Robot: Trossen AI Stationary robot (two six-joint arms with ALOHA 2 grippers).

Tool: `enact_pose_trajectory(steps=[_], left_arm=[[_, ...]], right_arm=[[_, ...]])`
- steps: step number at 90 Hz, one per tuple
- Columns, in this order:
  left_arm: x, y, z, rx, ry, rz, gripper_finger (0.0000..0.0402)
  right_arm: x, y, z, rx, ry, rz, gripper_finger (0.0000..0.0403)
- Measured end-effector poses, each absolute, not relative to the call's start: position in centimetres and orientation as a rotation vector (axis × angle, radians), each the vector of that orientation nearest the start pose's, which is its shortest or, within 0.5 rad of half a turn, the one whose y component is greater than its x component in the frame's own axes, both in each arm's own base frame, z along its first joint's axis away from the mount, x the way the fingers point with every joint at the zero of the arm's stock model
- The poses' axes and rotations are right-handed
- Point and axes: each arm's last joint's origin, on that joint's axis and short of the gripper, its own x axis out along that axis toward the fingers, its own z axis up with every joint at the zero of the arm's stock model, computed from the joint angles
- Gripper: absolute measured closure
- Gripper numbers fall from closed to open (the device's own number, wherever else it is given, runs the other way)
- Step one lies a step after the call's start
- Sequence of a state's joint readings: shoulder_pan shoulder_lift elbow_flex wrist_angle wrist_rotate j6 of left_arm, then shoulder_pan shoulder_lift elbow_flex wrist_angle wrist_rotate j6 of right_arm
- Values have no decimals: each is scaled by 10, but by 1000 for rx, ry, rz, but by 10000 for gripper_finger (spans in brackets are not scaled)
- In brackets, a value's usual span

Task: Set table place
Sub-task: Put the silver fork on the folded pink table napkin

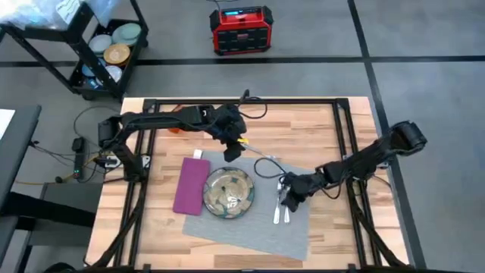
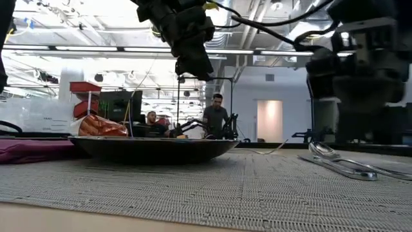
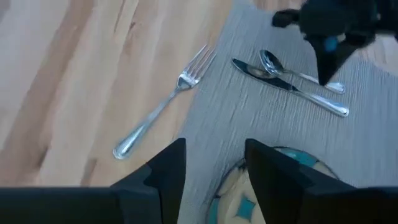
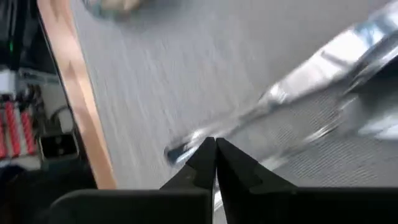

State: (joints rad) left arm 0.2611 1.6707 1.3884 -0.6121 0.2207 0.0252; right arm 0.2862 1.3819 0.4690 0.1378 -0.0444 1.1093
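The place setting lies mid-table on the grey placemat point(image 1: 250, 220): the patterned plate point(image 1: 229, 192) sits at its centre, the magenta napkin point(image 1: 191, 184) flanks it on the left arm's side, and the knife point(image 3: 289, 86) and spoon point(image 3: 298, 70) rest side by side on the mat just under the right hand point(image 1: 288, 196), where cutlery belongs beside a plate. That right hand hovers low over their handles with its fingers pressed together and nothing between them, so it seems to be nudging or has let go rather than carrying. The fork point(image 3: 165, 102) lies mostly on bare table point(image 1: 326, 129), only its tines reaching the mat's edge, just ahead of the left hand point(image 3: 214, 165); this hand hangs above the plate's far rim, fingers spread and empty, likely lining up to fetch the fork. The orange cup point(image 1: 176, 127) lies on its side behind the left arm, away from the mat.
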Motion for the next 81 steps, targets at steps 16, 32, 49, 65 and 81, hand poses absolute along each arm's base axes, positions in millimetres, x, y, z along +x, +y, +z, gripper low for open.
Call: enact_pose_trajectory(steps=[16, 32, 49, 65, 81], left_arm=[[358, 88, 261, -51, 906, -79, 253], [381, 88, 226, 118, 939, -183, 253], [405, 98, 205, 224, 959, -193, 253], [428, 103, 198, 304, 1022, -272, 253], [448, 100, 195, 491, 1249, -304, 253]], right_arm=[[215, 38, 151, 900, 804, -336, 403], [205, 11, 172, 833, 714, -383, 388], [193, -12, 198, 803, 546, -387, 314], [182, -27, 213, 830, 429, -427, 230], [174, -38, 231, 884, 264, -441, 167]])
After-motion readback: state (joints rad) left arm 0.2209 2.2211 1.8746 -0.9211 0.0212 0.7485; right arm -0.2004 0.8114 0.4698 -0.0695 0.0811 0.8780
